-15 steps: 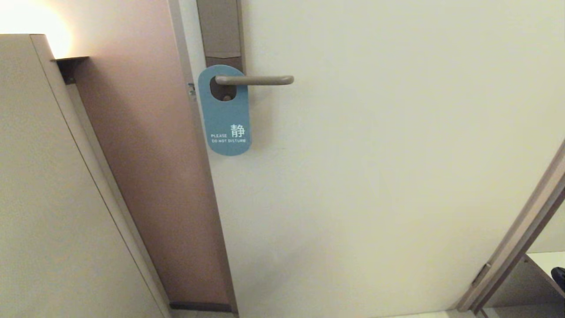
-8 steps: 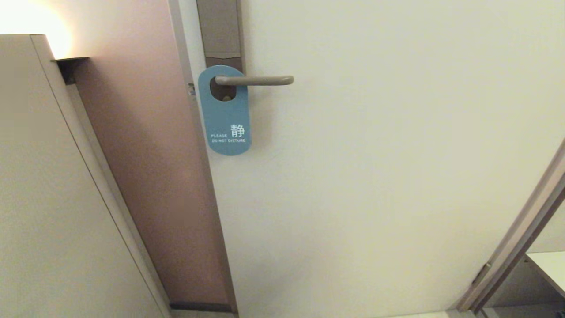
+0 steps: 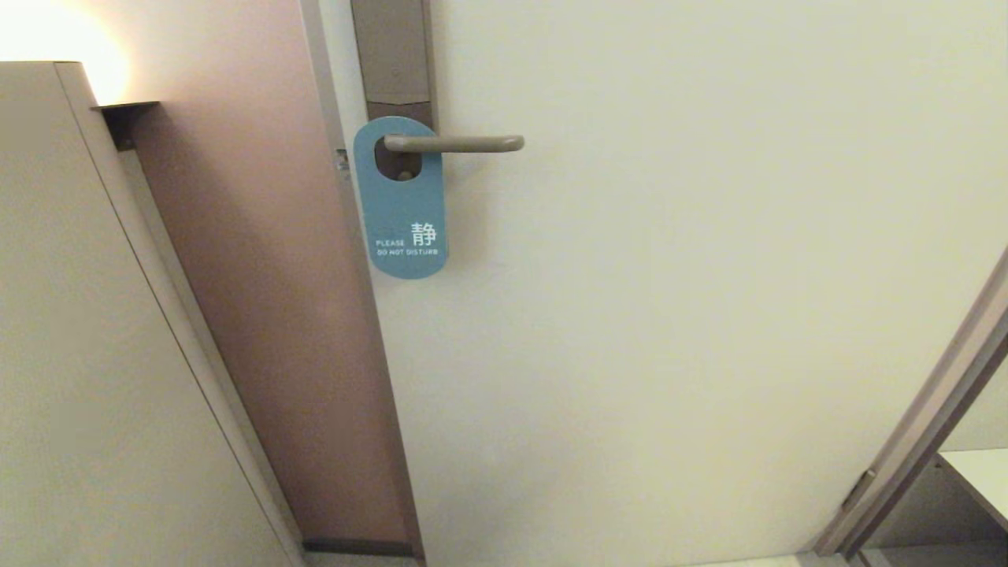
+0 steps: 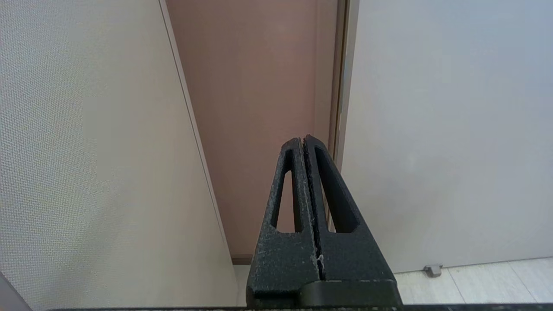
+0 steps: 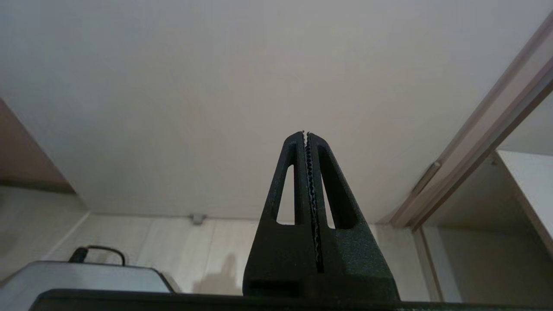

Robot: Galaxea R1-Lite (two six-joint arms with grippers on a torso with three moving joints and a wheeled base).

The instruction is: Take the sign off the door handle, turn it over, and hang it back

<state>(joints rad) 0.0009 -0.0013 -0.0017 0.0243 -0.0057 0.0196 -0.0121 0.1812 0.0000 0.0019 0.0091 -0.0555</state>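
Observation:
The sign [image 3: 403, 206] hangs by its oval hole on the door handle [image 3: 465, 143], blue side out with white "DO NOT DISTURB" text. The handle is a beige-grey lever on a tall brownish-grey plate [image 3: 392, 55] on the pale door. Neither gripper shows in the head view. My left gripper [image 4: 302, 139] is shut and empty, low down, pointing at the door's edge and the brown frame. My right gripper [image 5: 305, 133] is shut and empty, low down, facing the lower door. The sign and handle show in neither wrist view.
A beige wall panel [image 3: 87, 339] juts out at the left beside the brown door frame [image 3: 276, 315]. A second frame edge [image 3: 921, 433] slants at the lower right. A grey case with a black handle [image 5: 95, 270] lies on the floor. A doorstop [image 4: 432, 270] sits at the door's foot.
A dark object at the head view's lower right edge one second ago has gone out of view. The sign and handle have not moved.

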